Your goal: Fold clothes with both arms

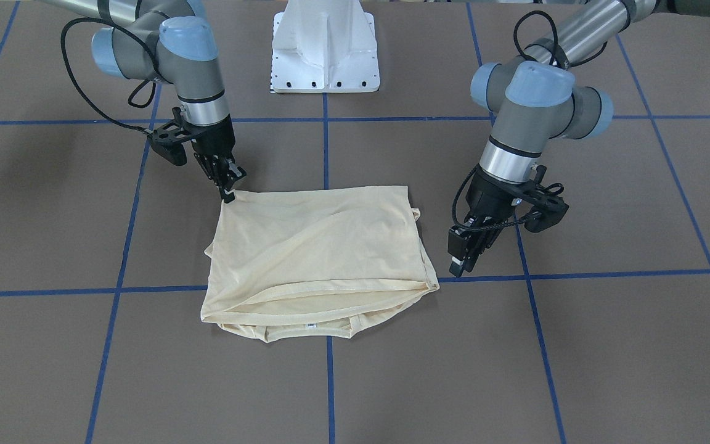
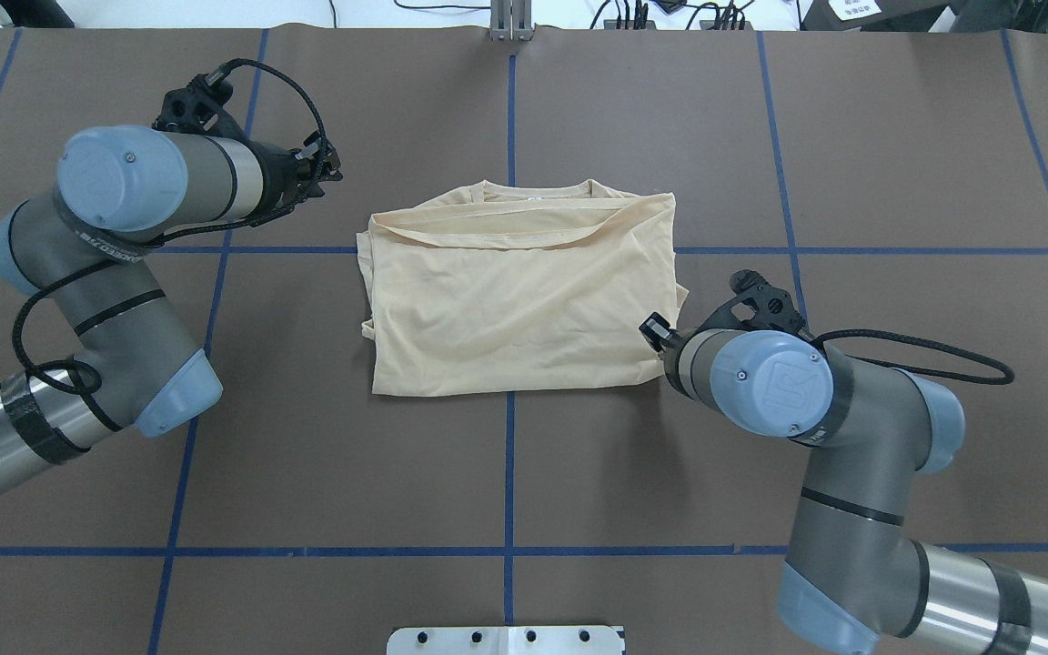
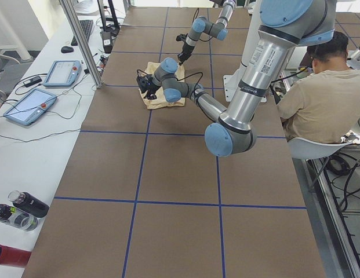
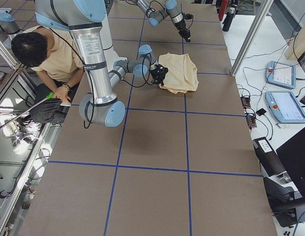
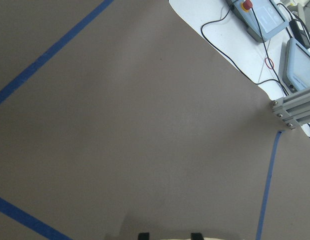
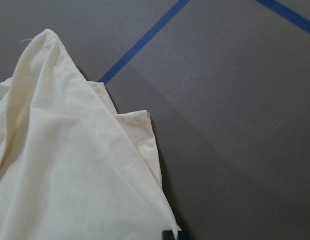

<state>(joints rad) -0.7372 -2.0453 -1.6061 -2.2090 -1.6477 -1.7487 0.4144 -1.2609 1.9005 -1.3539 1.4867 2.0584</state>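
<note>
Though hidden overhead, right pincer [image 1: 228, 195] pinching shirt [image 1: 318, 246]

The right gripper [image 1: 228, 192] meets a corner of the T-shirt [image 1: 318, 246], but in the overhead view its own wrist hides both tips and corner. Each wrist camera crops the fingertips [image 6: 169, 234] to black slivers at the bottom edge. Beside the right gripper, the cloth runs off the left and bottom edges. The neck tag [image 1: 312, 325], on the edge farthest from the right gripper, is too small to read. From the table's ends, the left gripper [image 1: 461, 264] and its partner are too small to judge.
</note>
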